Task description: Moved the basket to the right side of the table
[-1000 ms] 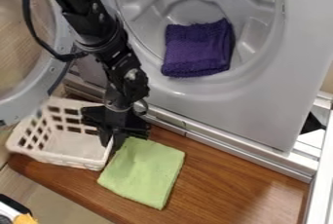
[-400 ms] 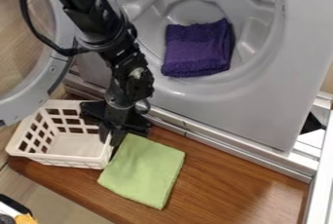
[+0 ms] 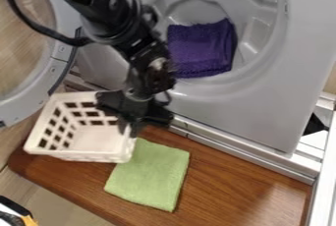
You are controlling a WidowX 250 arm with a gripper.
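The white slotted basket (image 3: 78,155) is located over the left end of the wooden table (image 3: 226,178), between the open round door (image 3: 29,97) and the green cloth (image 3: 150,178). The gripper (image 3: 129,130) points down at the basket wall nearest the cloth; its fingers are clamped on that wall. The basket's open top faces up, with its pale inner floor exposed. The machine drum (image 3: 259,33) contains one folded purple cloth (image 3: 202,50), positioned on its lower inner surface

Two cloths (image 3: 150,175), one basket (image 3: 82,155), one tool (image 3: 130,128)
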